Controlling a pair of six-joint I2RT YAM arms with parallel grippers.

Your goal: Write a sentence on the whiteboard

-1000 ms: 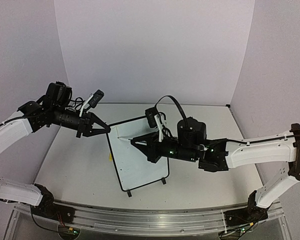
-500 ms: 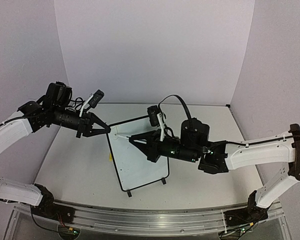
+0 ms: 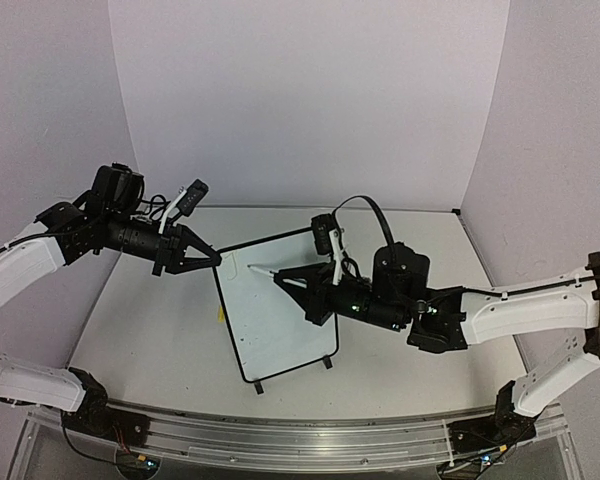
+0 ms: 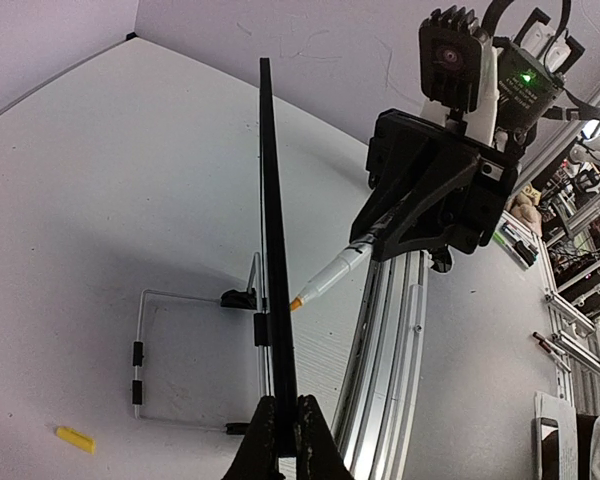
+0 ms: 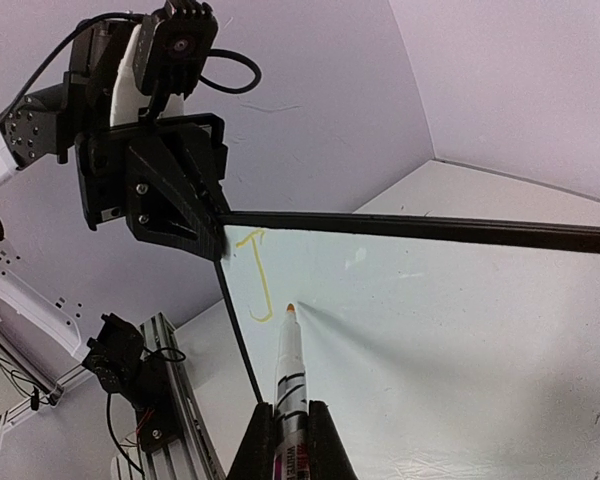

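Top external, frame centre: upright whiteboard (image 3: 275,320), pinched at upper-left corner by left gripper (image 3: 212,258); marker (image 3: 263,270) clenched in right gripper (image 3: 282,277). Right wrist, centre left: sentence (image 5: 257,275) only a yellow J, marker tip just beside; contact unclear.

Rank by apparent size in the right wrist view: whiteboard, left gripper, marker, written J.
1. whiteboard, fills much of the frame.
2. left gripper, clamped on the board's corner.
3. marker, long but thin; it is nearest the camera and its lower part is hidden.
4. J, smallest.
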